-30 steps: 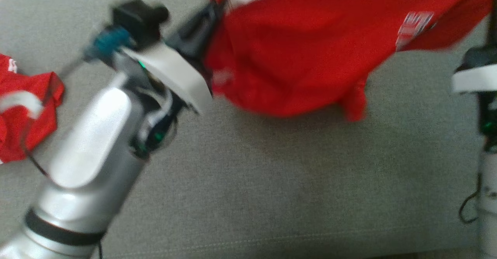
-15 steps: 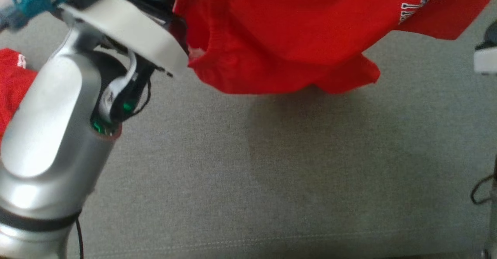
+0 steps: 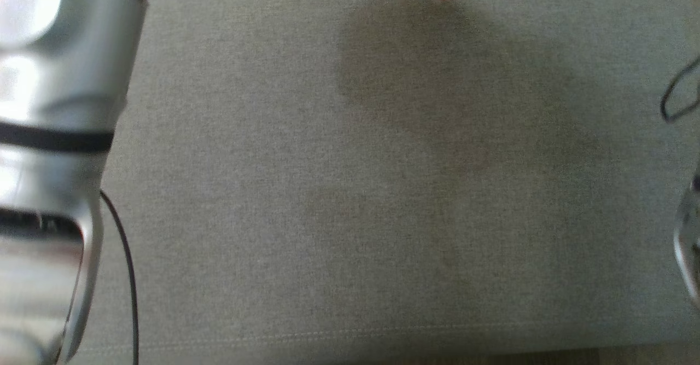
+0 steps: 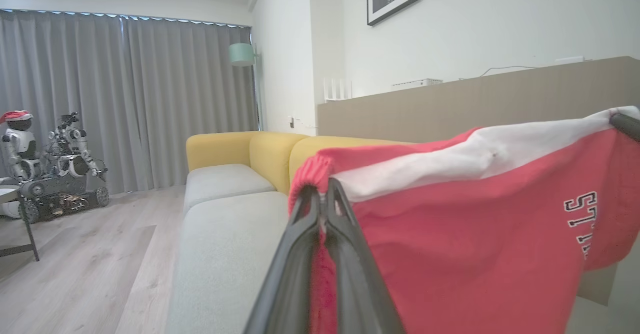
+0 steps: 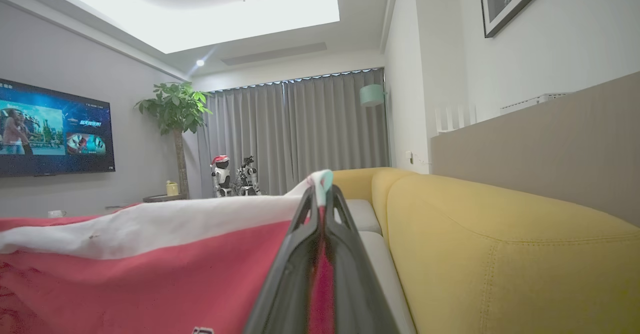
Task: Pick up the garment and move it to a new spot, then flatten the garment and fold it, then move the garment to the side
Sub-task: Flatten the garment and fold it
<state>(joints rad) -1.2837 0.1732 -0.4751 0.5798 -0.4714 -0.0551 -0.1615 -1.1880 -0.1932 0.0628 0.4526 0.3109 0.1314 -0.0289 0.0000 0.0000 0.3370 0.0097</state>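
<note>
Left pincer [image 4: 322, 194]: fingers pressed together, pinching the gathered red edge of the garment [image 4: 450, 234] at one end of its white band. Right pincer [image 5: 320, 196]: also closed, with the band's other end nipped between its tips.

The garment hangs stretched between my two pincers, in the air over the grey seat cushion [image 3: 350, 217] and in front of the yellow backrest [image 5: 500, 254]. The cloth is red with a white strip along the top and white dark-edged letters "LLS" near one side. The rest of the word is lost in a fold.

Head view is blurred: a red scrap at the top edge, the rest cut off, and a soft shadow [image 3: 437, 75] on the cushion beneath it.
</note>
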